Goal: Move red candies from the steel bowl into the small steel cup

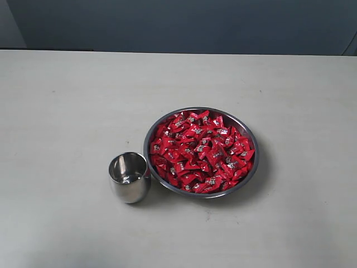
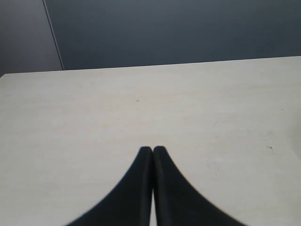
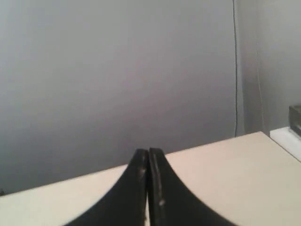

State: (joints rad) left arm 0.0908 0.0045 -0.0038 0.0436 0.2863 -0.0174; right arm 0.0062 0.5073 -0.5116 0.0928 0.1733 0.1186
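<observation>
The steel bowl (image 1: 153, 129) sits right of the table's centre in the exterior view, heaped with red candies (image 1: 202, 151). The small steel cup (image 1: 129, 177) stands upright just left of the bowl, almost touching its rim; I see no candy inside. Neither arm appears in the exterior view. My left gripper (image 2: 152, 149) is shut with nothing between its black fingers, over bare table. My right gripper (image 3: 148, 151) is also shut and holds nothing, pointing past the table edge toward a grey wall. Bowl, cup and candies are out of both wrist views.
The pale table (image 1: 67, 111) stretches wide around the bowl and cup. A dark wall (image 1: 178, 22) runs behind its far edge. In the right wrist view a thin cable (image 3: 234, 70) hangs on the wall and a dark object (image 3: 295, 117) sits at the table's end.
</observation>
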